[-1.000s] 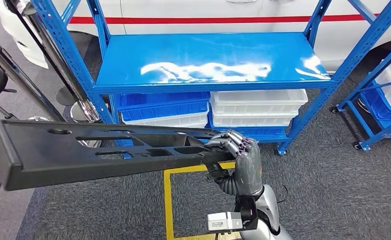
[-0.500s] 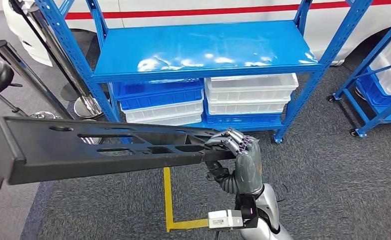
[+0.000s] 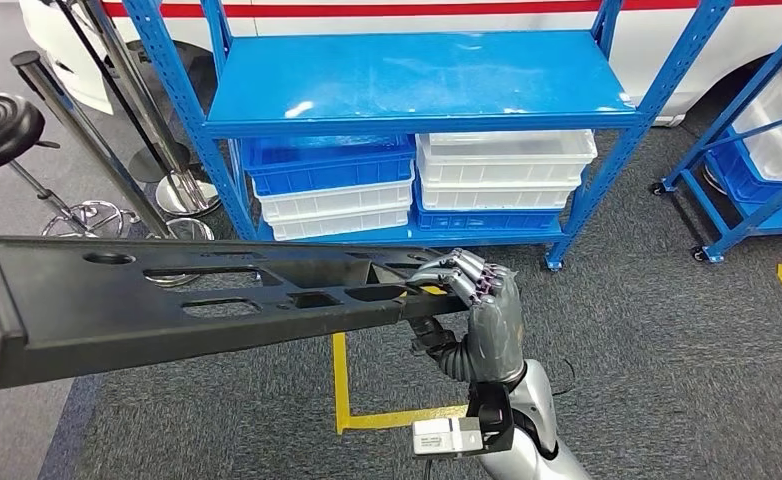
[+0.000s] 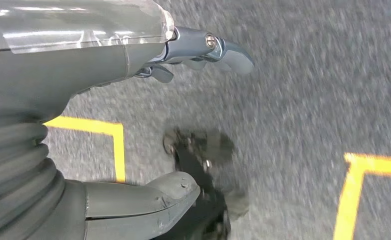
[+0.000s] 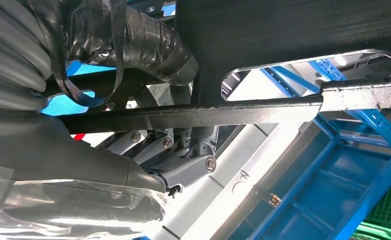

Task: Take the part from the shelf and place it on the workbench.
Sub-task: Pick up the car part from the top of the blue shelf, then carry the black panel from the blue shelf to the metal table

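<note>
right hand (image 3: 472, 300) gripping one end of long black part (image 3: 187, 300), reaching across lower left of frame | left hand (image 4: 148, 75) hanging, holding nothing | risk: far end sagging, twisting loose, clipping blue shelf (image 3: 417, 80)

Part (image 3: 187, 300) end beyond left edge.

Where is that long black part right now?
In the head view the long black part is off the blue shelf, carried above the grey carpet in front of it; the right hand grips its right end, and the rest stretches leftward.
</note>
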Action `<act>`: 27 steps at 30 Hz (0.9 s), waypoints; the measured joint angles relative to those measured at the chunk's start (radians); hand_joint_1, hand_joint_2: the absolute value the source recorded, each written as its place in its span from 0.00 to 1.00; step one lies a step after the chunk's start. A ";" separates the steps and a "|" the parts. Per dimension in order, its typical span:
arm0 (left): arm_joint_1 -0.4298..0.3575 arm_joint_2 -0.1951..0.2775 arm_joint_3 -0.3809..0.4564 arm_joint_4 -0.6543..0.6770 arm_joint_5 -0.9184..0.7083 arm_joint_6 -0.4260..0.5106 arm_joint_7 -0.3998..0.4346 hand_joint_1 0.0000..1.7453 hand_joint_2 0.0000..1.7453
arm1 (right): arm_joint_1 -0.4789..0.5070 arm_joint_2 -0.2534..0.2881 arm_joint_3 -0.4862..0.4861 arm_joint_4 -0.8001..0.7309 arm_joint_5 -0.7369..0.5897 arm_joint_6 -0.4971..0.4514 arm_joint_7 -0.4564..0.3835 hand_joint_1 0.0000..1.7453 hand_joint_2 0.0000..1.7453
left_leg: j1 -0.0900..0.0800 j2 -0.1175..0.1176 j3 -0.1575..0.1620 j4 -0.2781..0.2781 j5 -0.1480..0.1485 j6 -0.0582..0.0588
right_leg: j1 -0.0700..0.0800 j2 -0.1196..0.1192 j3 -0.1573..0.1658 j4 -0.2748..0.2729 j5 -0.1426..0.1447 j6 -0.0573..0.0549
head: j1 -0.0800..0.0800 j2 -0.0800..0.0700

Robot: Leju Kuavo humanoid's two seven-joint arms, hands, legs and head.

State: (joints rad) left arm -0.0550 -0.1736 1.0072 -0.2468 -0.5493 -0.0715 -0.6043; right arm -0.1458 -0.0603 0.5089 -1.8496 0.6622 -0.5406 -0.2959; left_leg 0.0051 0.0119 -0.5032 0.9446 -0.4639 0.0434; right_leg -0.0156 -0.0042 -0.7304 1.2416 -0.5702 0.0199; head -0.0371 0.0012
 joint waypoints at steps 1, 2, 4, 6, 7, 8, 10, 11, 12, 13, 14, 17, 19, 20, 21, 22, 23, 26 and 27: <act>0.000 0.000 0.000 0.000 0.000 0.000 0.000 0.00 1.00 | -0.001 0.000 0.000 0.000 0.000 0.000 0.000 1.00 1.00 | 0.000 0.000 -0.012 0.006 0.004 -0.001 | -0.001 0.000 -0.006 0.042 -0.009 0.002 | 0.000 0.000; 0.000 0.000 0.000 0.000 -0.001 0.000 0.000 0.00 1.00 | -0.002 0.000 0.000 0.000 0.000 0.000 0.000 1.00 1.00 | 0.001 0.000 -0.023 0.014 0.006 -0.002 | -0.003 0.000 0.000 0.057 0.002 0.004 | 0.000 0.000; 0.000 0.000 0.000 0.000 -0.001 -0.001 0.000 0.00 1.00 | -0.007 0.000 0.000 0.001 0.000 0.000 0.000 1.00 1.00 | 0.004 0.000 -0.049 0.036 0.010 -0.006 | -0.010 0.000 0.057 0.011 0.050 0.009 | 0.000 0.000; -0.001 0.000 0.000 0.000 -0.002 -0.001 0.000 0.00 1.00 | -0.015 0.000 0.000 0.001 0.000 0.000 -0.001 1.00 1.00 | 0.005 -0.001 -0.073 0.062 0.010 -0.013 | -0.012 0.001 0.141 -0.110 0.070 0.012 | 0.000 0.000; -0.002 0.000 0.000 0.000 -0.002 -0.001 0.000 0.00 1.00 | -0.018 0.000 0.000 0.001 0.000 0.000 -0.001 1.00 1.00 | 0.005 -0.002 -0.083 0.073 0.011 -0.019 | -0.011 0.003 0.167 -0.155 0.065 0.010 | 0.000 0.000; -0.002 0.000 0.000 0.000 -0.002 -0.001 -0.001 0.00 1.00 | -0.021 0.000 0.000 0.001 -0.001 -0.001 0.000 1.00 1.00 | 0.003 -0.002 -0.092 0.081 0.015 -0.026 | -0.008 0.005 0.179 -0.180 0.056 0.007 | 0.000 0.000; 0.000 0.000 0.000 0.000 -0.003 -0.002 -0.002 0.00 1.00 | -0.026 0.001 0.000 0.003 -0.003 -0.001 0.001 1.00 1.00 | 0.004 -0.003 -0.103 0.085 0.026 -0.041 | -0.003 0.007 0.173 -0.187 0.059 -0.009 | 0.000 0.000; 0.001 0.000 0.001 0.000 -0.003 -0.002 -0.003 0.00 1.00 | -0.029 0.001 0.000 0.003 -0.003 -0.001 0.002 1.00 1.00 | 0.005 -0.004 -0.108 0.090 0.021 -0.047 | -0.003 0.006 0.167 -0.189 0.065 -0.019 | 0.000 0.000; 0.001 0.000 0.001 0.000 -0.004 -0.002 -0.004 0.00 1.00 | -0.032 0.002 0.000 0.004 -0.004 -0.001 0.005 1.00 1.00 | 0.007 -0.004 -0.117 0.107 -0.002 -0.052 | -0.004 0.004 0.159 -0.192 0.075 -0.032 | 0.000 0.000; 0.002 0.000 0.001 0.000 -0.004 -0.003 -0.005 0.00 1.00 | -0.035 0.004 0.000 0.005 -0.005 -0.001 0.008 1.00 1.00 | 0.008 -0.005 -0.128 0.141 -0.040 -0.055 | -0.005 0.002 0.149 -0.194 0.085 -0.043 | 0.000 0.000; 0.002 0.000 0.002 0.000 -0.005 -0.003 -0.005 0.00 1.00 | -0.038 0.005 0.000 0.007 -0.005 -0.001 0.010 1.00 1.00 | 0.009 -0.005 -0.143 0.193 -0.091 -0.059 | -0.003 0.001 0.136 -0.194 0.096 -0.052 | 0.000 0.000; 0.001 0.000 0.002 0.000 -0.007 -0.004 -0.006 0.00 1.00 | -0.045 0.006 0.000 0.012 -0.005 -0.001 0.015 1.00 1.00 | 0.009 -0.005 -0.163 0.349 -0.174 -0.060 | 0.007 -0.001 0.093 -0.192 0.129 -0.061 | 0.000 0.000; 0.001 0.000 0.003 0.000 -0.010 -0.005 -0.007 0.00 1.00 | -0.047 0.006 0.000 0.016 -0.004 0.000 0.017 1.00 1.00 | 0.004 -0.006 -0.115 0.330 -0.124 -0.049 | 0.014 -0.001 0.064 -0.189 0.151 -0.062 | -0.001 0.000; 0.000 0.000 0.003 0.000 -0.011 -0.005 -0.007 0.00 1.00 | -0.048 0.007 0.000 0.018 -0.002 0.000 0.018 1.00 1.00 | 0.000 -0.006 -0.067 0.276 -0.095 -0.039 | 0.017 -0.001 0.051 -0.189 0.162 -0.062 | -0.001 0.000; -0.002 0.001 0.003 0.000 -0.013 -0.006 -0.008 0.00 1.00 | -0.050 0.007 0.000 0.018 0.000 0.000 0.020 1.00 1.00 | -0.006 -0.007 -0.011 0.198 -0.087 -0.026 | 0.020 0.000 0.041 -0.188 0.174 -0.060 | 0.000 0.000; -0.004 0.002 0.003 0.000 -0.014 -0.008 -0.009 0.00 1.00 | -0.052 0.007 0.000 0.019 0.002 0.000 0.021 1.00 1.00 | -0.011 -0.007 0.040 0.120 -0.092 -0.018 | 0.021 0.000 0.035 -0.189 0.185 -0.058 | 0.000 0.000; -0.006 0.003 0.003 0.000 -0.014 -0.009 -0.010 0.00 1.00 | -0.054 0.008 0.000 0.019 0.004 0.000 0.023 1.00 1.00 | -0.015 -0.007 0.073 0.064 -0.102 -0.012 | 0.019 -0.002 0.032 -0.192 0.196 -0.054 | 0.000 0.000; -0.006 0.004 0.005 0.000 -0.014 -0.011 -0.012 0.00 1.00 | -0.057 0.009 0.000 0.020 0.007 0.000 0.024 1.00 1.00 | -0.019 -0.004 0.080 0.011 -0.083 -0.005 | 0.012 -0.003 0.030 -0.212 0.230 -0.036 | 0.000 0.000; -0.006 0.003 0.005 0.001 -0.014 -0.012 -0.012 0.00 1.00 | -0.058 0.009 0.000 0.021 0.008 0.000 0.025 1.00 1.00 | -0.017 -0.002 0.071 0.004 -0.066 -0.001 | 0.012 -0.001 0.024 -0.206 0.214 -0.030 | 0.000 0.000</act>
State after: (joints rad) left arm -0.0609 -0.1703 1.0122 -0.2462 -0.5636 -0.0833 -0.6162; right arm -0.2035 -0.0516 0.5092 -1.8289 0.6698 -0.5407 -0.2709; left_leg -0.0116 0.0099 -0.4326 0.9483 -0.5300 0.0422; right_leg -0.0039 -0.0048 -0.7064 1.0355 -0.3558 -0.0104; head -0.0372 0.0012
